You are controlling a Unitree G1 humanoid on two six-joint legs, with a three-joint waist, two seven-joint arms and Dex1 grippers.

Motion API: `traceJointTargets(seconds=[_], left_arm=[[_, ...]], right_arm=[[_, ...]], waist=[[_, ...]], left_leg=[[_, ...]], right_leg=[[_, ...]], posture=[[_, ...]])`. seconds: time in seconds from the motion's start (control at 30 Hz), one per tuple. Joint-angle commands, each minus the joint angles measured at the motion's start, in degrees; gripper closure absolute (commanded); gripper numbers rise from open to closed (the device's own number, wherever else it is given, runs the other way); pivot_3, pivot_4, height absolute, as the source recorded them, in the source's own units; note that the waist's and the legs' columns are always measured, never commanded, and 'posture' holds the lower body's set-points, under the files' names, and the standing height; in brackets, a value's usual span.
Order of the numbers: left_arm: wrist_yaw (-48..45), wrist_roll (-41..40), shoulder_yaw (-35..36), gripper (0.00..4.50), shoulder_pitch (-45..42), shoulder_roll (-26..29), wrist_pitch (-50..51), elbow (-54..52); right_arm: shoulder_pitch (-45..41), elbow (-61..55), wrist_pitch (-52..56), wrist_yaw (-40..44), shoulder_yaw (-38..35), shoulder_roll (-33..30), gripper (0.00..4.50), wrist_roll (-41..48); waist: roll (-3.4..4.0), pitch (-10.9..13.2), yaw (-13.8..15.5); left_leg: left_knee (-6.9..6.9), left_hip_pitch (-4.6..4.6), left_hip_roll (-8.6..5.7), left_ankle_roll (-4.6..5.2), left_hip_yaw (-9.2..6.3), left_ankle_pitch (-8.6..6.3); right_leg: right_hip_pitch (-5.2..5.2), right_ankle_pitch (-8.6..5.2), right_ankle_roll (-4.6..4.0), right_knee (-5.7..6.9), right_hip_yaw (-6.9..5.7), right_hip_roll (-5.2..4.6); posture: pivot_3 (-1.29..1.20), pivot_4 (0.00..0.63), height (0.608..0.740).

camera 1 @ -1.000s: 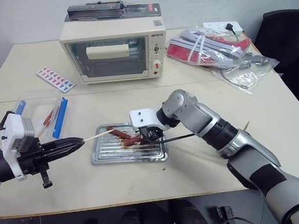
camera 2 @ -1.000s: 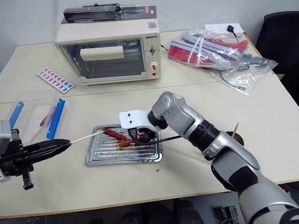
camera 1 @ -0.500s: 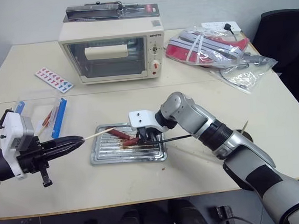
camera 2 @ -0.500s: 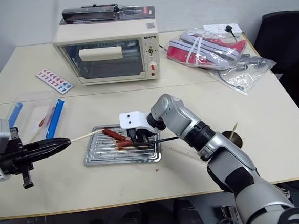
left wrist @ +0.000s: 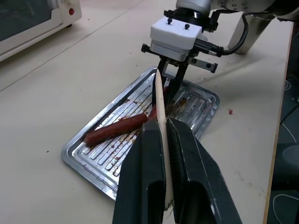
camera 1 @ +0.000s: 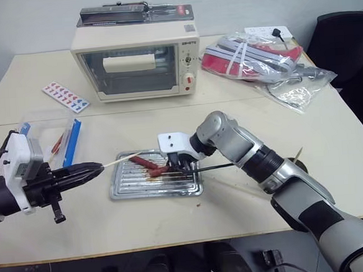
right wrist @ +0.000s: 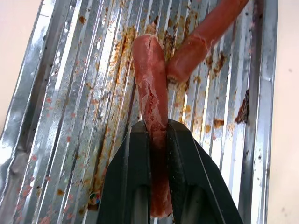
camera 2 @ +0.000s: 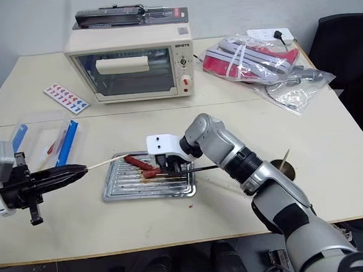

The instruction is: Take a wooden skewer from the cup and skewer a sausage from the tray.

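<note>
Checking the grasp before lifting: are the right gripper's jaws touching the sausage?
Touching. In the right wrist view the right gripper has its jaws pressed against both sides of the sausage, over the tray.

right hand (right wrist: 158,140) closed on the sausage (right wrist: 152,93).

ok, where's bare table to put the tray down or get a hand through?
Free: the front strip of the table before the tray, and the stretch between tray and toaster oven. Crowded: over the tray, and the back right corner with the plastic bags.
</note>
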Motion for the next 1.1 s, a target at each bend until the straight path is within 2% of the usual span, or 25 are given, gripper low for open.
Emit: traceJointTargets(seconds=[0.03,0.27,0.33,0.5,0.77,1.1], left_arm=[[-1.38,-0.33,-1.36,4.5,-2.38,1.48,-1.53,0.68],[-6.32,-0.84,-10.97,4.5,-12.63,4.29,-2.37,4.38],[-7.68,-0.95,-14.36,4.5,-15.89,4.29,-2.43,4.83],[-9.44,-0.5,-20.22,4.5,-21.31,2.99,-2.87,5.21],[-10.23,0.67,-26.22,4.5,-28.65,0.74,-3.49,7.73],[-11.37,1.33,-27.76,4.5,-31.18,0.3,-3.74,9.02]], right_arm=[[-1.14,-7.91,5.11,4.14,-2.58,-3.17,4.31,2.65],[-8.57,-21.72,20.08,17.34,-7.25,-17.51,4.31,15.08],[-10.12,-24.57,23.76,18.03,-7.36,-22.81,4.31,20.88],[-10.18,-30.15,29.39,17.91,-9.2,-30.63,4.31,27.64],[-8.28,-35.56,36.11,12.19,-12.03,-33.26,4.31,33.59],[-6.58,-37.19,36.36,9.21,-12.58,-34.37,4.31,35.66]], waist=[[0.0,0.0,0.05],[0.0,0.0,0.1],[0.0,0.0,0.28],[0.0,0.01,0.29],[0.0,0.0,0.61],[0.0,0.0,1.48]], left_leg=[[0.0,0.0,0.0,0.0,0.0,0.0],[0.12,-0.45,-0.03,-0.01,-0.06,0.02],[0.1,-0.45,-0.03,-0.01,-0.08,0.02],[0.08,-0.49,-0.06,0.04,-0.08,-0.01],[0.13,-0.49,-0.06,0.04,-0.07,0.0],[0.19,-0.51,-0.09,0.05,-0.07,0.01]], right_leg=[[0.0,0.0,0.0,0.0,0.0,0.0],[-0.37,0.0,0.0,0.0,-0.04,-0.02],[-0.37,0.0,0.0,-0.01,-0.05,-0.03],[-0.37,0.0,0.0,-0.08,-0.02,-0.06],[-0.42,0.0,0.0,0.02,0.02,-0.03],[-0.42,0.0,0.01,0.02,0.02,-0.05]], posture=[[0.0,0.15,0.74],[0.0,0.15,0.74],[0.0,0.15,0.74],[0.0,0.15,0.74],[0.0,0.15,0.74],[0.0,0.15,0.74]])
